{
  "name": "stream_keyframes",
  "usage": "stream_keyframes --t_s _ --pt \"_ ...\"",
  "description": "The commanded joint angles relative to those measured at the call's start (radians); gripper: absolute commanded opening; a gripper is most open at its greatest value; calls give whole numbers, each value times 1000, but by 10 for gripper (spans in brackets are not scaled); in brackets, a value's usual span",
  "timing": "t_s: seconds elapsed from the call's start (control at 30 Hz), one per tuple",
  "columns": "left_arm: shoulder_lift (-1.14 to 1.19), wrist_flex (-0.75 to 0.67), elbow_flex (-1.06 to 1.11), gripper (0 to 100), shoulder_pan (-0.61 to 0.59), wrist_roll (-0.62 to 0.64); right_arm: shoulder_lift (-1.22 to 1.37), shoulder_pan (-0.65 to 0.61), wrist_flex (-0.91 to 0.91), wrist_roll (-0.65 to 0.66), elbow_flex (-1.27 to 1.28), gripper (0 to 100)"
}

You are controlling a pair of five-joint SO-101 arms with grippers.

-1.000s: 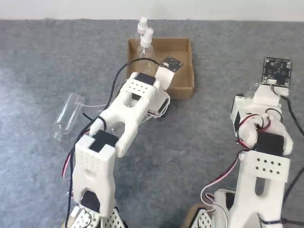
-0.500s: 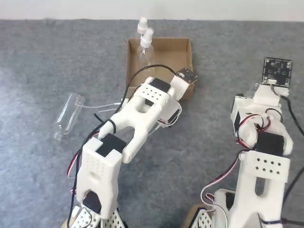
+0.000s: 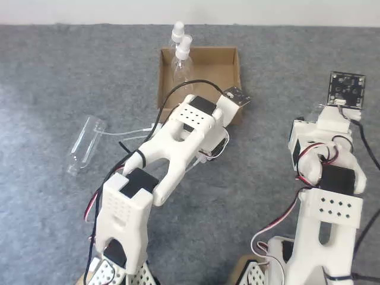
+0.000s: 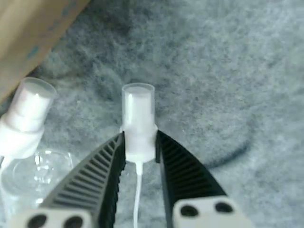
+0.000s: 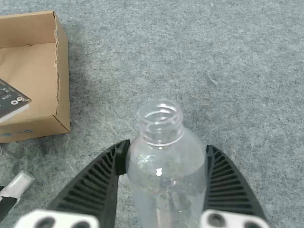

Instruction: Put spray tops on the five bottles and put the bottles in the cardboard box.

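Inside left claw [image 4: 139, 138]: spray top [image 4: 138, 110].

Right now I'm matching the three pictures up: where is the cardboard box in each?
High view: cardboard box at top centre, past the left arm.
Left wrist view: its wall beside the left hand gripping a spray top.
Right wrist view: its corner beyond the right hand holding a bottle.
Shared landmark: that spray top, in both wrist views.

Box [image 3: 221, 68] brwn, mat [image 3: 47, 77] gry, spray top [image 4: 138, 126] wht, fingers [image 4: 185, 175] blk.
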Motion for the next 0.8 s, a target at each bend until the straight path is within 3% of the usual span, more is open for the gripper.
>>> stream_keyframes --t_s 0.0,0.3,0.47,0.77 --pt "-126 41 -10 40 -8 -11 -24 13 -24 -9 -20 162" --pt "-241 -118 168 47 -12 -5 -24 12 -25 -9 -20 162" --pt "-209 -133 173 152 -12 -5 -24 12 -24 -9 -20 162" --pt "-69 -176 127 159 -14 -11 -28 10 -19 -8 -20 162"
